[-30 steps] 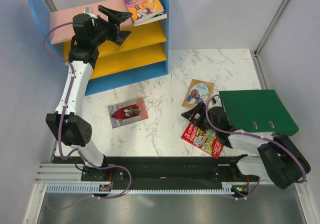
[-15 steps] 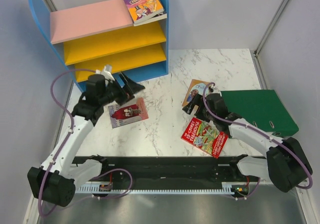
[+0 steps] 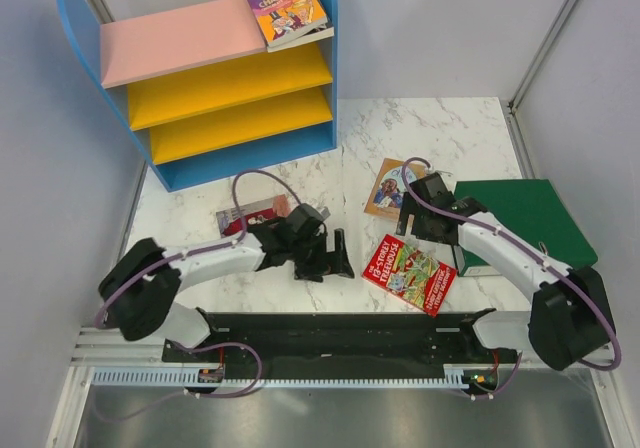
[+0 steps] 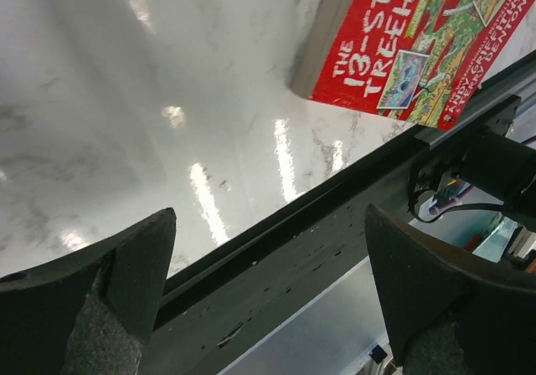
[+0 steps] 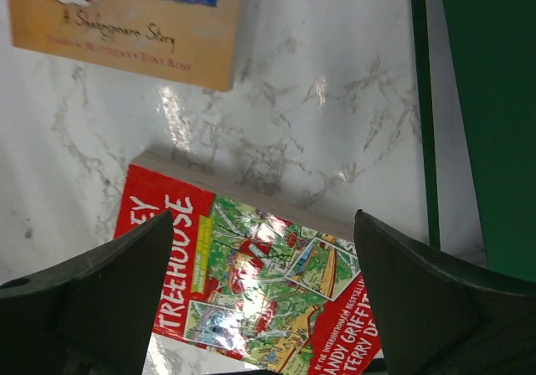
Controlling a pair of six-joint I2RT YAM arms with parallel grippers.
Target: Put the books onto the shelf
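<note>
The shelf (image 3: 175,38) stands at the back left with the purple-orange Roald Dahl book (image 3: 285,6) on its pink top board. The red Treehouse book (image 3: 408,273) (image 4: 402,32) (image 5: 251,283) lies flat near the table's front. My left gripper (image 3: 338,256) (image 4: 268,295) hangs open and empty just left of it, low over the front edge. My right gripper (image 3: 428,230) (image 5: 264,304) is open above that book's far edge, holding nothing. The tan book (image 3: 390,186) (image 5: 126,15) lies just beyond it. A pink-red book (image 3: 250,215) is partly hidden behind my left arm.
A large green binder (image 3: 520,223) (image 5: 486,99) lies right of my right gripper, close to the Treehouse book. The black base rail (image 3: 330,333) (image 4: 293,249) runs along the front edge under my left gripper. Both yellow boards (image 3: 235,83) of the shelf hold nothing visible.
My left arm has swung down from the shelf's top board to the table's front, beside the Treehouse book. My right gripper shifted slightly right, over the Treehouse book's far edge.
</note>
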